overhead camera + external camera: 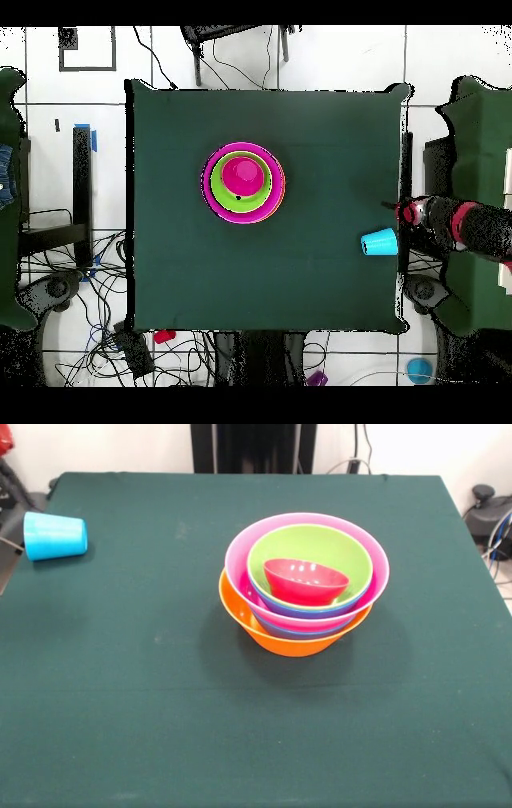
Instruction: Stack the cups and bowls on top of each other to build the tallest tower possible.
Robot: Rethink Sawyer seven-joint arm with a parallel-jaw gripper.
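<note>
The bowls sit nested in one pile near the middle of the table. The orange bowl is at the bottom, then the pink bowl, a purple-blue bowl showing only as a rim, and the lime green bowl. The small red bowl lies slightly tilted inside the green one. In the overhead view the same pile appears as rings. The light-blue cup lies on its side at the table's edge, far from the pile. The overhead view shows my gripper.
In the overhead view, a red and black shape, my own arm, reaches in from the side to just beside the cup. Cables and chair legs surround the green table. Black equipment stands off one corner.
</note>
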